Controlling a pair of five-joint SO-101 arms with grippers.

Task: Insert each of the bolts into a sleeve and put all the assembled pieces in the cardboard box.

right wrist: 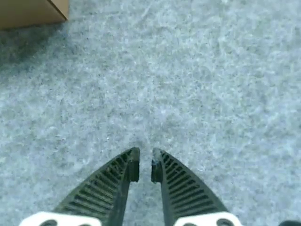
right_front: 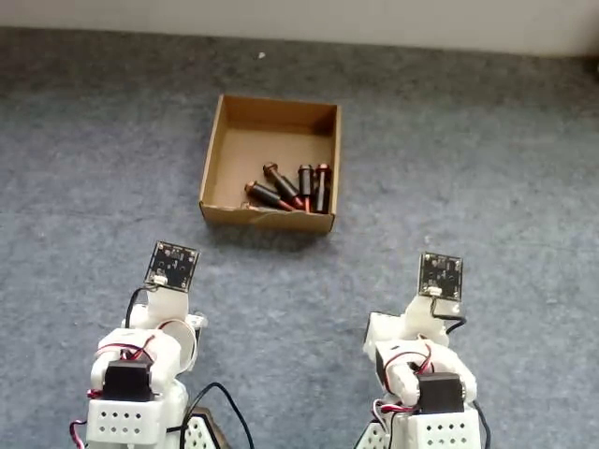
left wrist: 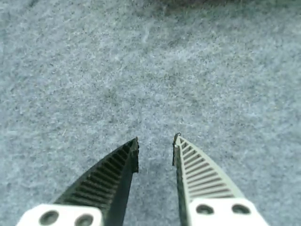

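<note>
The cardboard box (right_front: 213, 150) sits on the grey carpet at the middle back. Several dark bolt-and-sleeve pieces (right_front: 292, 187) with reddish ends lie inside it along its near right side. Both arms are drawn back at the near edge, well short of the box. My left gripper (left wrist: 155, 146) hangs over bare carpet, its fingers a little apart with nothing between them. My right gripper (right wrist: 145, 162) is also over bare carpet, its fingertips nearly touching and empty. A corner of the box (right wrist: 33, 12) appears in the right wrist view, far ahead of that gripper.
Grey carpet (right_front: 449, 168) covers the whole work surface, with open floor around the box on every side. A pale wall strip (right_front: 374, 19) runs along the far edge. The left arm's base (right_front: 140, 393) and the right arm's base (right_front: 426, 393) stand at the near edge.
</note>
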